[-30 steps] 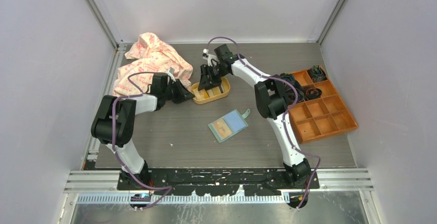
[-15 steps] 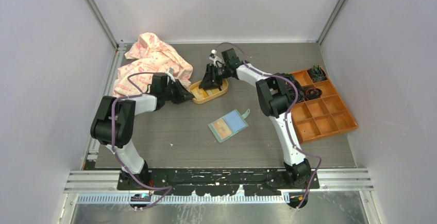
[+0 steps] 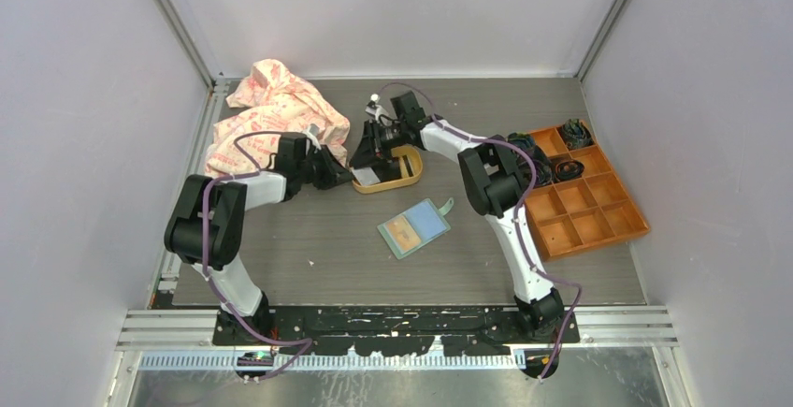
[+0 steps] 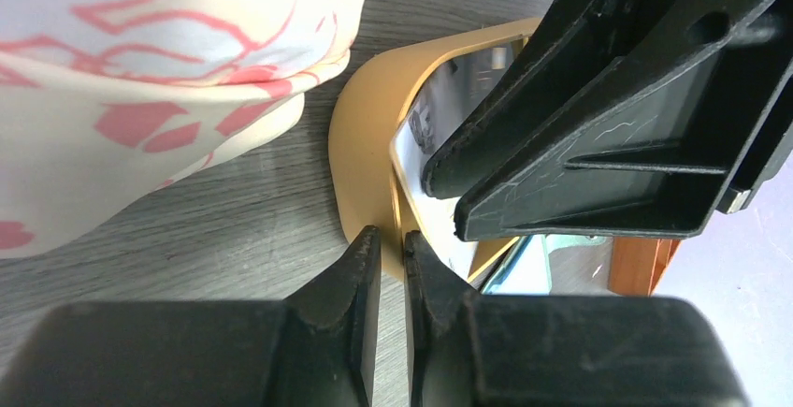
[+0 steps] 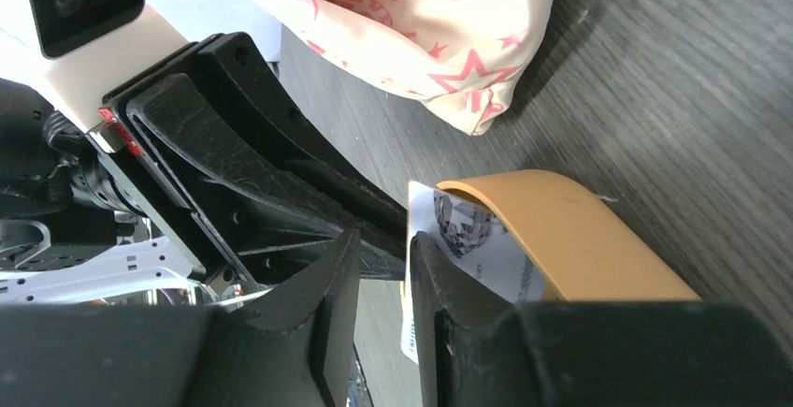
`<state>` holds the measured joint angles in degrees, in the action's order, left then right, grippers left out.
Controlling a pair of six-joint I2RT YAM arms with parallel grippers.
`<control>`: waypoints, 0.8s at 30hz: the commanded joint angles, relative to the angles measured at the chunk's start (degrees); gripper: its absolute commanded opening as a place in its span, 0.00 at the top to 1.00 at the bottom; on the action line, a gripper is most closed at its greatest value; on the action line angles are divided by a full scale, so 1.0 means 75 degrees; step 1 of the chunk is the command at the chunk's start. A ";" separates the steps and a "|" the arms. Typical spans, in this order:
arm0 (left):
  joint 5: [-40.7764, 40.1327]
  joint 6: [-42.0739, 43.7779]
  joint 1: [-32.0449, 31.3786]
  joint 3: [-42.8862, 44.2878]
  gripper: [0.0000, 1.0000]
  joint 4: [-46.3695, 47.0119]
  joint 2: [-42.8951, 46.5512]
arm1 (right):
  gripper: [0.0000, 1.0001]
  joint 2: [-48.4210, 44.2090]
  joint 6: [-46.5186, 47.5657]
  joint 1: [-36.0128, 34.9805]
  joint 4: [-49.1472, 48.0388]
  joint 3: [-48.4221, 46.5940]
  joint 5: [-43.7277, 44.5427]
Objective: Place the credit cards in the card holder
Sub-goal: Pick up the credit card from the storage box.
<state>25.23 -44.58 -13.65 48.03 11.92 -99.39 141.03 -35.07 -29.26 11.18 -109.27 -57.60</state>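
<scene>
Below frame centre the card holder (image 3: 413,228) lies open on the table (image 3: 309,248), while above it the left gripper (image 4: 391,250) clamps the yellow tray's (image 3: 408,175) rim and the right gripper (image 5: 383,257) has its fingers part open around a white card (image 5: 486,255) at it.

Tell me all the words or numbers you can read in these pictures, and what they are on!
There are none that can be read.
The white card in the yellow-orange tray has a dark printed picture, too blurred to read.
The cloth carries pink stars and shapes, but no letters that can be read.
</scene>
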 commanded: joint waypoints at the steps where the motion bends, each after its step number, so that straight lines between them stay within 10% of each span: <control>1: 0.0209 0.0107 -0.0043 0.0194 0.85 0.0136 0.0229 | 0.67 -0.0525 0.1179 -0.0089 0.1331 -0.0454 0.0475; 24: 0.0512 0.0160 -0.0044 0.0568 0.84 -0.0023 -0.0033 | 0.29 -0.0890 0.3924 -0.0476 0.3856 -0.1132 0.2165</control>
<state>26.94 -44.45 -13.76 49.41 11.49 -99.46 137.12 -8.45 -31.55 37.67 -114.24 -42.26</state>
